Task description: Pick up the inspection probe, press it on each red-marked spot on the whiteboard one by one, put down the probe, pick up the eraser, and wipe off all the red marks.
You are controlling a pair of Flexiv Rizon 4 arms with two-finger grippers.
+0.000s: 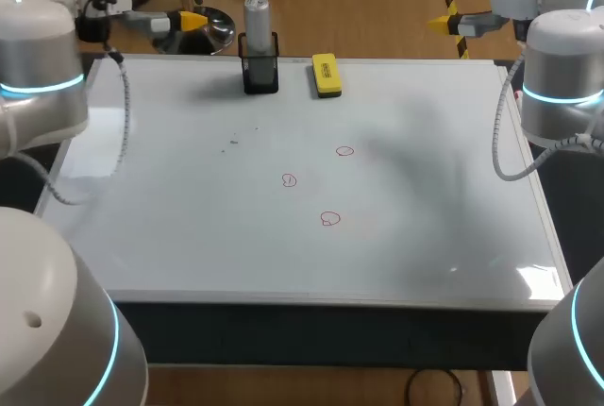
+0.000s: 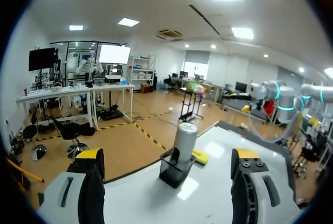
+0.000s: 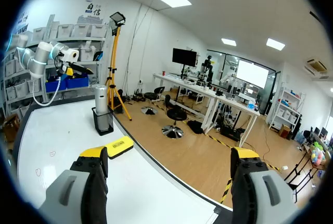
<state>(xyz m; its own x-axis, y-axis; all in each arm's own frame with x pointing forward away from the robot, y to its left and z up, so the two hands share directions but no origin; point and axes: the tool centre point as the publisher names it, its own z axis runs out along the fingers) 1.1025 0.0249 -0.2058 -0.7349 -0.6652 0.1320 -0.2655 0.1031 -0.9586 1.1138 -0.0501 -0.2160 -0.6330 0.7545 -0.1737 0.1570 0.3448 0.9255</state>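
Left gripper (image 1: pixel 192 21) and right gripper (image 1: pixel 443 22) gape wide, empty; the left, still short of the upright inspection probe (image 1: pixel 257 15), can't grip its top yet.

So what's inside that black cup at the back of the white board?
The silver probe stands upright inside the black holder, its top sticking out. The holder's dark walls cover its lower end, so I can't see the tip or anything else in there.

Silver probe (image 1: pixel 257 15), yellow eraser (image 1: pixel 326 76)
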